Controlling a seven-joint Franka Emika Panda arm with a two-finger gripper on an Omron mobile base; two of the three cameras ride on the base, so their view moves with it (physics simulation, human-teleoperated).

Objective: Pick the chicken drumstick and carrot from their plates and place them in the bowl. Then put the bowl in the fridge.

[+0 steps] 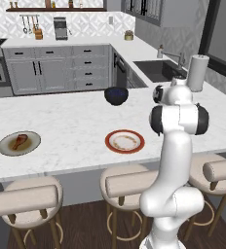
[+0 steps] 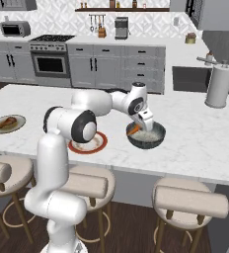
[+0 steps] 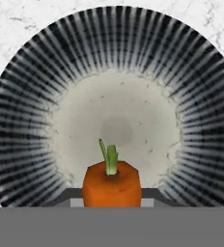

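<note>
Pinching the carrot, the gripper hangs over the bowl on the speckled white marble counter. Seen from the hand, the carrot is a stubby orange cone with a green stalk; the bowl has a dark streaked rim and pale mottled floor. The drumstick, golden-brown, lies on the greenish plate. The red-rimmed plate sits near the counter edge.
</note>
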